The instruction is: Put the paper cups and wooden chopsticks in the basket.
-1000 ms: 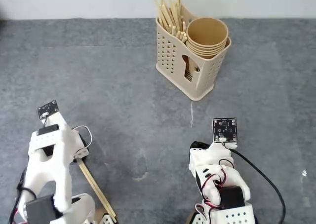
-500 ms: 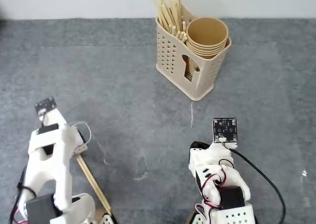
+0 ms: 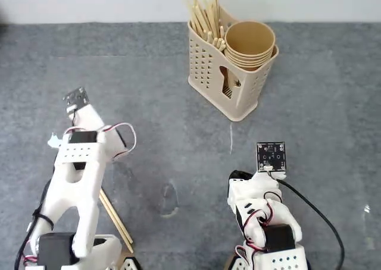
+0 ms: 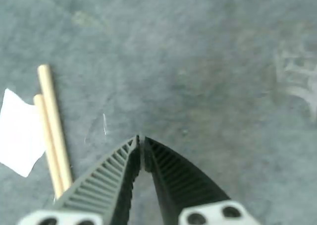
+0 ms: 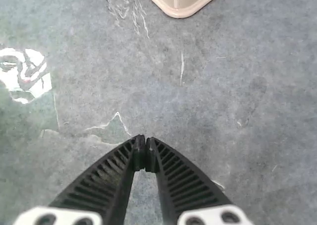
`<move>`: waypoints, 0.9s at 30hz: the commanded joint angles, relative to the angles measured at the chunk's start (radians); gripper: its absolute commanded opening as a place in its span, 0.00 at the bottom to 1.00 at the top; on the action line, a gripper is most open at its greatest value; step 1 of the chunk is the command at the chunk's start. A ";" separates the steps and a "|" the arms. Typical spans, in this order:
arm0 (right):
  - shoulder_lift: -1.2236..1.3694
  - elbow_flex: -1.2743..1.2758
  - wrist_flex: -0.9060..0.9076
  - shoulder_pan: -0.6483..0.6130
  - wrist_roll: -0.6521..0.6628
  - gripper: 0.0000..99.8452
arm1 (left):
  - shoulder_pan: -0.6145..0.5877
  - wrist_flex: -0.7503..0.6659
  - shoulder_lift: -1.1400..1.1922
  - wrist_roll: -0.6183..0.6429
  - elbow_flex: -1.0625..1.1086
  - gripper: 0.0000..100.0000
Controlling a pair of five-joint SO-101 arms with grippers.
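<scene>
Left pincer (image 4: 141, 140) pressed together at the tips, gripping nothing, poised over the grey mat (image 3: 149, 121). Just beside it and not touching, a pair of wooden chopsticks (image 4: 52, 131) lying flat side by side next to a white scrap (image 4: 20, 136), running back along the left arm (image 3: 74, 181) toward its base on the side facing the other arm. Left arm stretched forward and low over the table. Right pincer (image 5: 145, 140) likewise closed tip to tip and holding nothing, right arm (image 3: 262, 210) folded back near its base. Well ahead of the right pincer, and farther ahead and across from the left one, an upright beige perforated basket (image 3: 208, 74) with two compartments: a nested stack of paper cups (image 3: 251, 41) in the one on the right pincer's side, a bundle of chopsticks (image 3: 205, 17) standing on end and fanning above the rim in the one on the left pincer's side. Scuffed, scratched mat throughout. Pale wall (image 3: 89, 2) beyond the basket at the far edge.
</scene>
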 commanded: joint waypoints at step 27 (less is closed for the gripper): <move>-0.008 -0.009 -0.012 -0.005 0.002 0.02 | -0.330 0.149 -0.008 -0.387 0.050 0.27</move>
